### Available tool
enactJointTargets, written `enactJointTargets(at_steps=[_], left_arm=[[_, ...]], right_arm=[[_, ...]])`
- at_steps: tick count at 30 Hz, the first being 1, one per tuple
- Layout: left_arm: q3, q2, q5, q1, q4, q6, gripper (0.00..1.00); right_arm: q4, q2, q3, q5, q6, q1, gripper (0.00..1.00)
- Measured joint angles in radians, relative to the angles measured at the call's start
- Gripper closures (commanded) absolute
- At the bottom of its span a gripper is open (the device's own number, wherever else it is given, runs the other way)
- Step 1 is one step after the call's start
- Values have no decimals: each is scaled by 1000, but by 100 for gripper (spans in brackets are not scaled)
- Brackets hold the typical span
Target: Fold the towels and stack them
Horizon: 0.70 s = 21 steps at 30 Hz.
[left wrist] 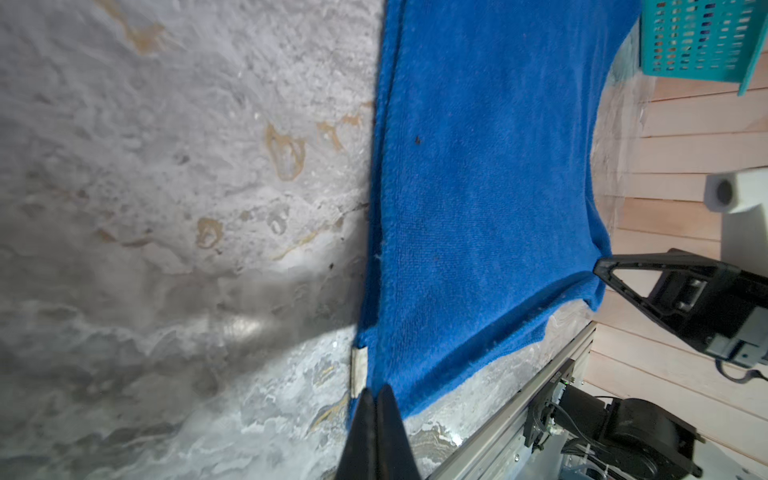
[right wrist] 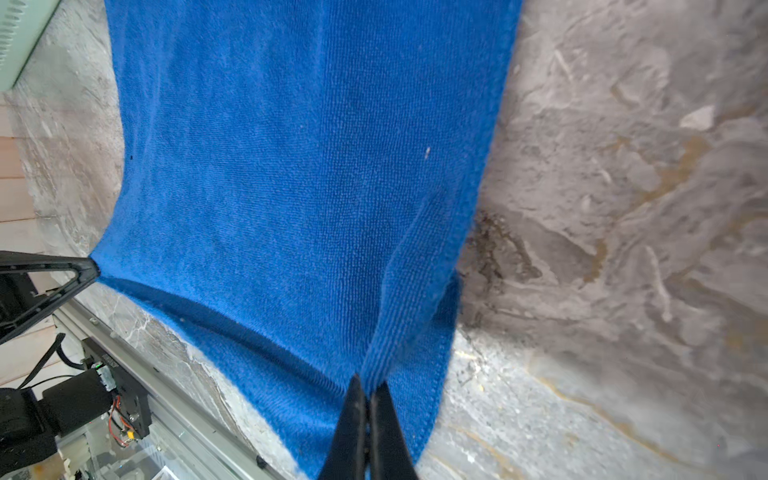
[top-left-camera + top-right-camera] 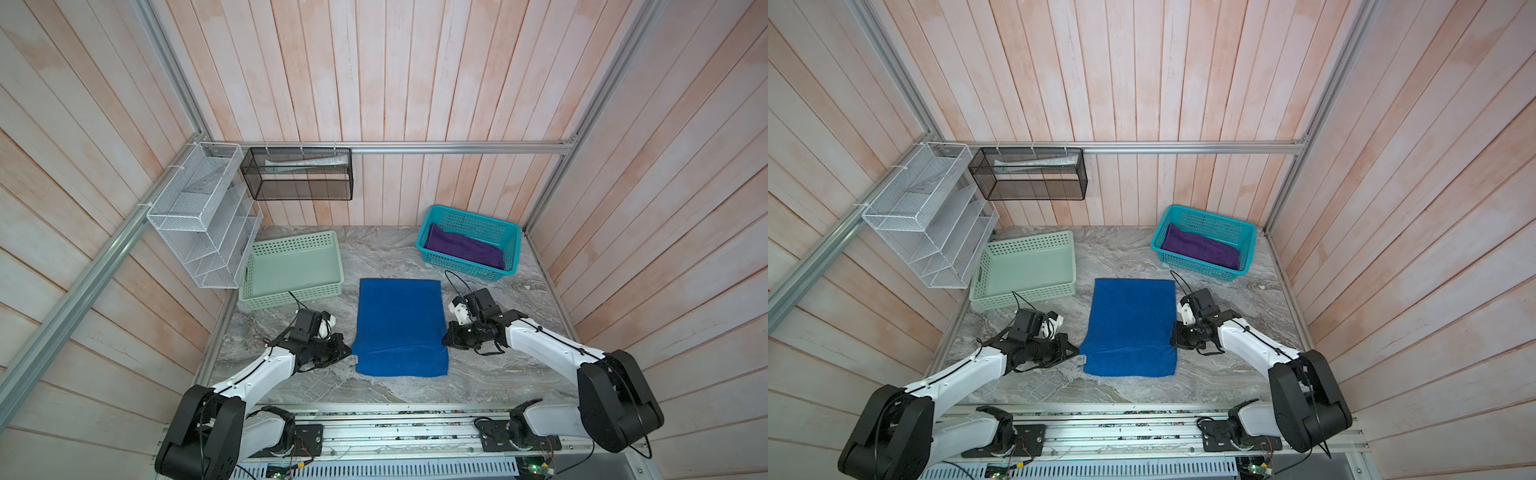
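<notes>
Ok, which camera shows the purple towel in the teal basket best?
A top view: the purple towel lies in the teal basket, seen whole from above in both top views. The left wrist view catches only the basket's outer wall; the right wrist view shows neither.

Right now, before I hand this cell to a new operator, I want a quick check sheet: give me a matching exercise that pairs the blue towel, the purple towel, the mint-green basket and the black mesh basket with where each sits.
Things
1. royal blue towel
2. purple towel
3. mint-green basket
4. black mesh basket

Places
A. hung from the aluminium rail
B. inside the teal basket
C. spread on the marble table, pinched by the left gripper and the right gripper
D. on the table, nothing in it

Pairs: 1-C; 2-B; 3-D; 4-A
</notes>
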Motion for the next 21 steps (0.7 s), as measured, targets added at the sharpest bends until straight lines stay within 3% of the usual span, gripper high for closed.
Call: enactJointTargets(at_steps=[4,6,8,10,12,16,21], left_arm=[[-29,-2,0,-13,20,-19,98],[-34,-2,0,-22,31,-27,95],[-35,-2,0,-34,37,-38,81],[-35,-2,-1,-40,36,-49,71],[-35,-11,-5,-43,20,-49,65],[-21,-90,-50,-43,-66,-44,63],[34,-133,-93,-43,-122,-45,61]], right_arm=[[13,0,-31,0,6,10,98],[12,0,-42,0,10,13,86],[3,-2,-45,6,10,13,70],[-13,-7,-41,21,11,13,64],[-47,-18,-26,44,10,13,62],[-125,-55,56,126,8,38,62],[-141,-66,150,204,10,163,59]])
